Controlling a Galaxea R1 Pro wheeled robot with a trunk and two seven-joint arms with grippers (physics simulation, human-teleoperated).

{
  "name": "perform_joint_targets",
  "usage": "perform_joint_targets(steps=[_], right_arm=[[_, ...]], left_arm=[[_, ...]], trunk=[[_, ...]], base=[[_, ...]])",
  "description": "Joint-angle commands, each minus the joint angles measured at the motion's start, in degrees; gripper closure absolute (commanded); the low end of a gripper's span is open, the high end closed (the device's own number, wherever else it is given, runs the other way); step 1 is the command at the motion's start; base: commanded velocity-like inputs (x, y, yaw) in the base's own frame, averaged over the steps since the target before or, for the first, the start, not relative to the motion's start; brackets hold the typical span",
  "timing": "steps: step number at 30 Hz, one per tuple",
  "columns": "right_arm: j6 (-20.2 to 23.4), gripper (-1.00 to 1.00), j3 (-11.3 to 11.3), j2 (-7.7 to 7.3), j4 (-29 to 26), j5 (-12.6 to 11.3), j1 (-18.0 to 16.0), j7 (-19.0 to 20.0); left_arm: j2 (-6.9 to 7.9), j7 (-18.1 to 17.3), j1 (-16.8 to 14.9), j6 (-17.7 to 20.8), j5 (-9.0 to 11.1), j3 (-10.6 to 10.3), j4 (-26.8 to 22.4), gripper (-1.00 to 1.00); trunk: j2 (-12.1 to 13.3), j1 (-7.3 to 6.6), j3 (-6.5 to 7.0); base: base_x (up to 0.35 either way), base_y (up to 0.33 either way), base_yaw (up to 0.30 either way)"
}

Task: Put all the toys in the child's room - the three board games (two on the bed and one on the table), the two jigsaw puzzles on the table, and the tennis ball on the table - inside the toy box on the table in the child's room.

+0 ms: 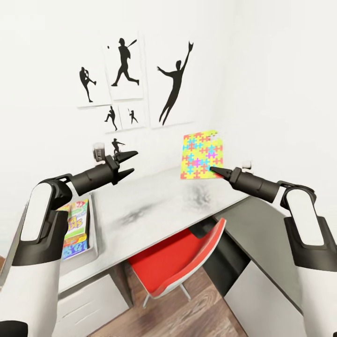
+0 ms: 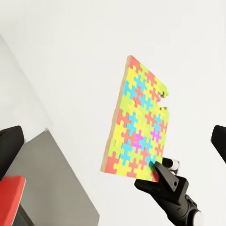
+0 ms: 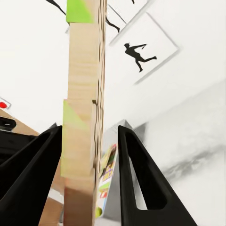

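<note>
You are in a child's room: baseball silhouette prints (image 1: 124, 65) on the wall, a desk (image 1: 154, 206), a red chair (image 1: 180, 260).

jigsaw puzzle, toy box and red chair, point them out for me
jigsaw puzzle (image 1: 202, 154), head view, middle of its coloured face
toy box (image 1: 93, 234), head view, its grey right wall
red chair (image 1: 180, 255), head view, middle of its seat
</note>
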Motion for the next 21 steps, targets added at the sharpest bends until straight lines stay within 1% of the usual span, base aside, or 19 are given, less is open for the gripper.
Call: perform_joint_targets(steps=[1,10,15,21], right_arm=[[0.3,1.0,0.0,0.0,0.1,0.4,0.0,0.7],[0.3,1.0,3.1,0.09,1.4,0.4,1.0,0.6],[0.3,1.0,3.8,0.57,3.2,0.4,1.4,0.6],[0.3,1.0,4.1,1.32,3.9,0.4,1.5,0.6]], left_arm=[[0.0,0.6,0.0,0.2,0.6,0.0,0.0,-1.0],[0.05,0.6,0.3,0.2,0.6,0.1,0.0,-1.0],[0.27,0.7,0.4,0.2,0.6,0.2,0.0,-1.0],[0.38,0.7,0.4,0.2,0.6,0.2,0.1,-1.0]], trunk=[[-0.1,0.04,-0.05],[-0.1,0.04,0.53],[-0.1,0.04,0.86],[-0.1,0.04,1.25]], base=[[0.0,0.0,0.227],[0.0,0.0,0.227],[0.0,0.0,0.227],[0.0,0.009,0.228]])
